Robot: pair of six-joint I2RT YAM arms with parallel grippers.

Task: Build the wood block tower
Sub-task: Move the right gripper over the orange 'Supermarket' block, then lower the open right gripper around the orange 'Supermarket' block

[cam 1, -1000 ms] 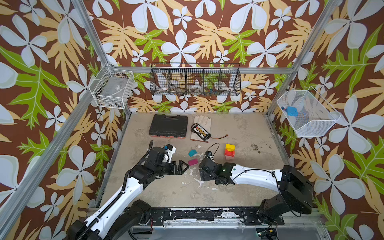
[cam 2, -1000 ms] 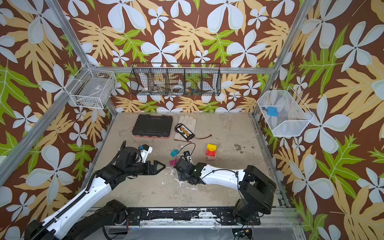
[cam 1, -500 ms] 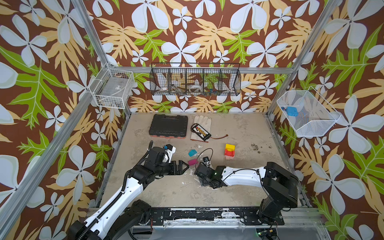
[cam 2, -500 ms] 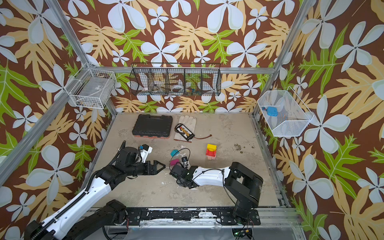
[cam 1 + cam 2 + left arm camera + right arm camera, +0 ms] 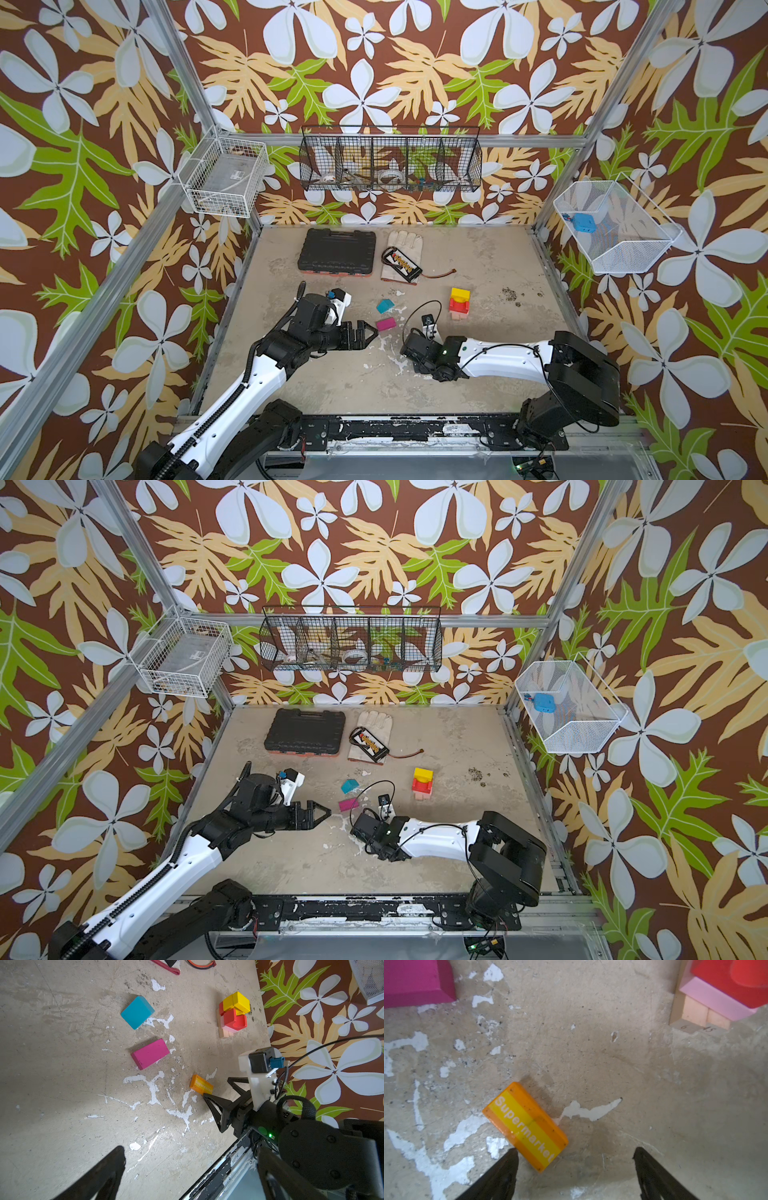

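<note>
you have the tower point(image 5: 459, 305) part built: tan pieces at the base, pink over them, then red, with yellow on top. it stands upright toward the far right of the counter point(image 5: 478, 257), apart from both arms. three blocks lie loose and are not yet stacked: the teal block point(image 5: 385, 306), the magenta block point(image 5: 386, 323) near it, and the orange block point(image 5: 525, 1126) marked "supermarket". your right tool point(image 5: 576, 1152) is released and empty, low over the counter, with the orange block just ahead. one finger is at the block's corner; contact cannot be confirmed. your left tool point(image 5: 369, 331) is released and empty, held well above the counter. judged roughly half done; picking up the orange block looks like the step in hand.
</note>
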